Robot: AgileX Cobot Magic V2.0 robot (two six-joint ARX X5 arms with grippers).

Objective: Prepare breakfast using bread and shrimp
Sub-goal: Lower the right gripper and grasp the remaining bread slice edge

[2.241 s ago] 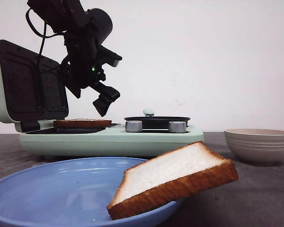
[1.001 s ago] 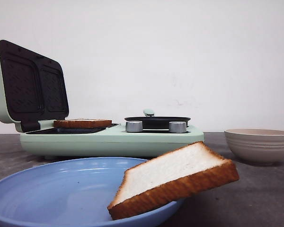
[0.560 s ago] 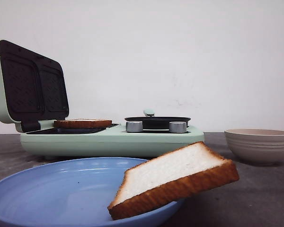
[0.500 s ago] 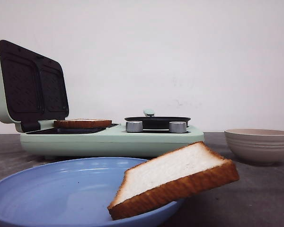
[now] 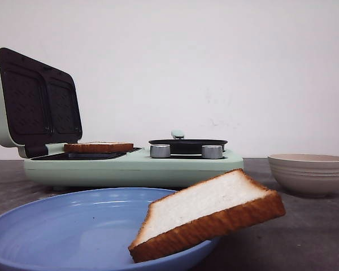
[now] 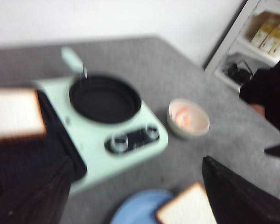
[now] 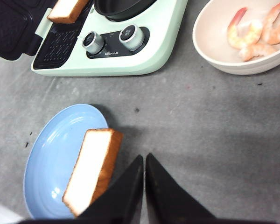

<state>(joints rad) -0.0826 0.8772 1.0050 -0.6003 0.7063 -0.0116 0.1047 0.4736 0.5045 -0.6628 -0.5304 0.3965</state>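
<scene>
One slice of bread [image 5: 206,213] leans on the right rim of a blue plate [image 5: 56,231] at the near edge of the grey table [image 7: 214,126], tilted, with its lower corner down inside the plate and its upper end jutting past the rim. The second slice of bread [image 5: 98,147] lies flat on the dark ribbed grill plate of a mint-green breakfast maker [image 5: 135,166] standing behind the plate. The maker's lid [image 5: 34,101] stands open and upright on its left side. On its right half sits a shallow black pan [image 5: 187,144], and two silver knobs [image 5: 160,151] face forward just below it.

The shrimp [image 7: 256,32] — pale pink and orange pieces — lie in a beige bowl [image 5: 309,174] to the right of the maker, set apart from it and from the plate.

The right arm's black fingers [image 7: 144,179] hang above the bare table just beside the plate, pressed together with only a sliver between the tips, holding nothing. The left arm's fingers [image 6: 30,196] show as dark blurred shapes at either side of its wrist view — spread wide apart, with nothing between them.
</scene>
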